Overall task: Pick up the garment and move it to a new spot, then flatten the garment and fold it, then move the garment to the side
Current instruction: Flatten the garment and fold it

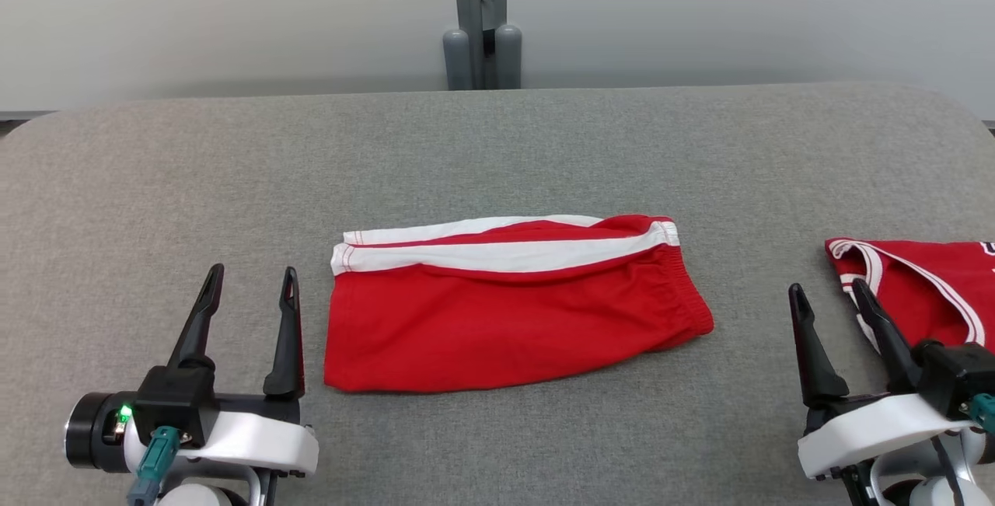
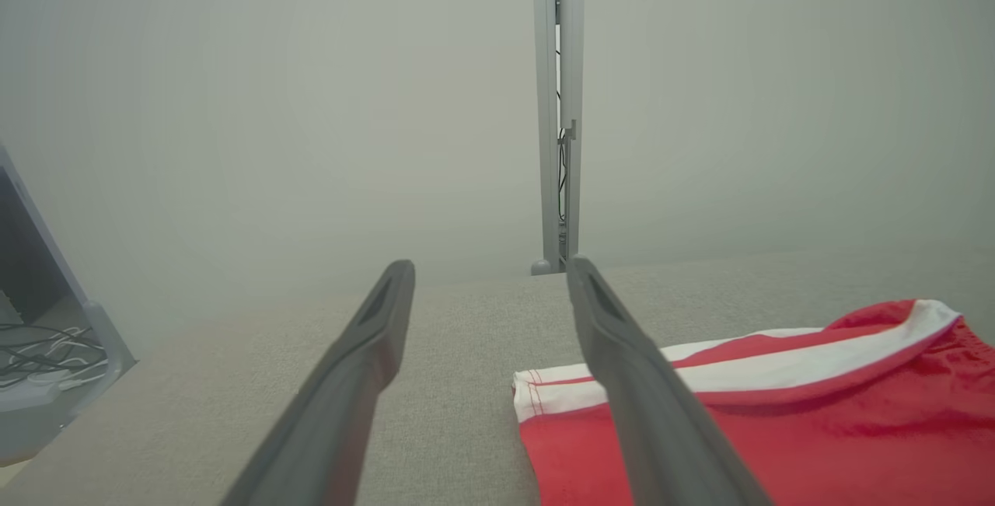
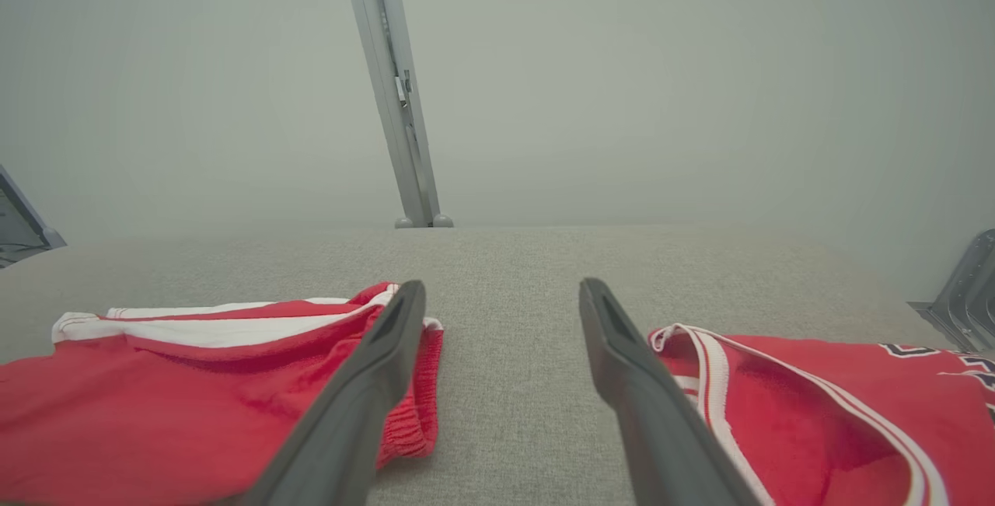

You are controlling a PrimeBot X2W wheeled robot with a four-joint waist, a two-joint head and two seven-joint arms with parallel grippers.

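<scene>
A pair of red shorts with white side stripes, the garment (image 1: 505, 312), lies folded in half in the middle of the grey padded table (image 1: 497, 148). In the left wrist view the garment (image 2: 777, 420) shows at the lower right, and in the right wrist view the garment (image 3: 179, 389) lies at the lower left. My left gripper (image 1: 250, 288) stands open just left of the shorts, holding nothing. My right gripper (image 1: 830, 296) is open at the right, between the shorts and a second red piece, with nothing between its fingers.
A red jersey with white trim (image 1: 917, 288) lies at the table's right edge, close behind my right gripper; the jersey (image 3: 816, 413) shows again in the right wrist view. A grey metal post (image 1: 482, 16) stands behind the table's far edge against a pale wall.
</scene>
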